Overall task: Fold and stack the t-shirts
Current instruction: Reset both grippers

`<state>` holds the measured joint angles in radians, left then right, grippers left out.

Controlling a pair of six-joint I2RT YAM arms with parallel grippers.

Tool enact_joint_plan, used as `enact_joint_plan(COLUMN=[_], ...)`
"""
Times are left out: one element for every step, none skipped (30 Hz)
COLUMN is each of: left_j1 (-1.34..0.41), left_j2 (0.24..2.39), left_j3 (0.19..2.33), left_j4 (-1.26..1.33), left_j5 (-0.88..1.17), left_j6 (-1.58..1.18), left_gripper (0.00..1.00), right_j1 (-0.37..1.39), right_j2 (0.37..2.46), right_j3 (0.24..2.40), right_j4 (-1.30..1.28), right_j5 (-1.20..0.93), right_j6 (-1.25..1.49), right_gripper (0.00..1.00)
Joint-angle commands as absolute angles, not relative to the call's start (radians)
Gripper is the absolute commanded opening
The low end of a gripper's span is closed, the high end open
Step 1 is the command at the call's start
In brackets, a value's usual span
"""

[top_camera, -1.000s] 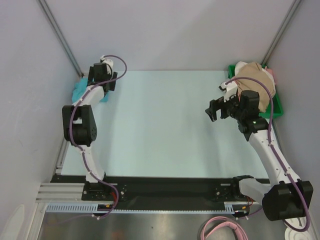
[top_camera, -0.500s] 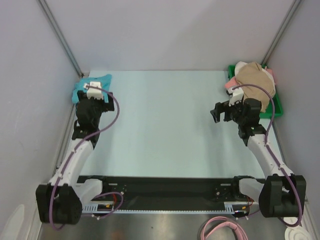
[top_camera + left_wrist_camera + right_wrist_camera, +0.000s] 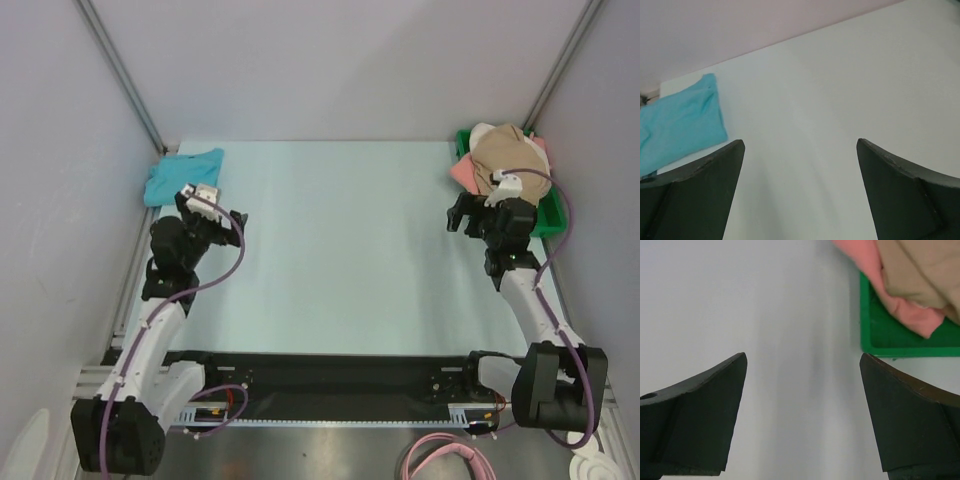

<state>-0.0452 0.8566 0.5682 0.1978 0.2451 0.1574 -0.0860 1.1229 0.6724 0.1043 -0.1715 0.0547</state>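
Your left tool (image 3: 800,144) hangs over the pale worktop (image 3: 340,230) with its 2 jaws spread wide and nothing between them. The teal t-shirt (image 3: 183,175) lies at the far left corner, apart from that tool. Your right tool (image 3: 802,357), jaws likewise parted and empty, sits near the green tray (image 3: 890,337) at the far right. There the tan t-shirt (image 3: 920,270) is heaped on the pink t-shirt (image 3: 902,307), whose edge spills over the tray's rim.
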Motion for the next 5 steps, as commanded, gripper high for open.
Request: enact_joint_plan(left_j1=[-0.041, -0.04, -0.037, -0.034, -0.034], left_j2=[0.922, 0.925, 0.919, 0.888, 0.867], left_j3=[0.81, 0.834, 0.847, 0.842, 0.828], left_j4=[-0.121, -0.182, -0.183, -0.176, -0.129], left_j5=[0.495, 0.495, 0.451, 0.418, 0.376], left_j6=[0.18, 0.122, 0.097, 0.081, 0.083], left_gripper=[1.0, 1.0, 1.0, 1.0, 1.0], right_j1=[-0.118, -0.136, -0.14, -0.143, -0.146], right_j2=[1.112, 1.091, 1.08, 1.068, 1.048], right_j3=[0.756, 0.73, 0.718, 0.713, 0.712], right_j4=[0.043, 0.076, 0.095, 0.104, 0.106], right_j5=[-0.089, -0.128, -0.13, -0.138, -0.14], right_j6=[0.14, 0.123, 0.12, 0.115, 0.112], right_gripper=[1.0, 1.0, 1.0, 1.0, 1.0])
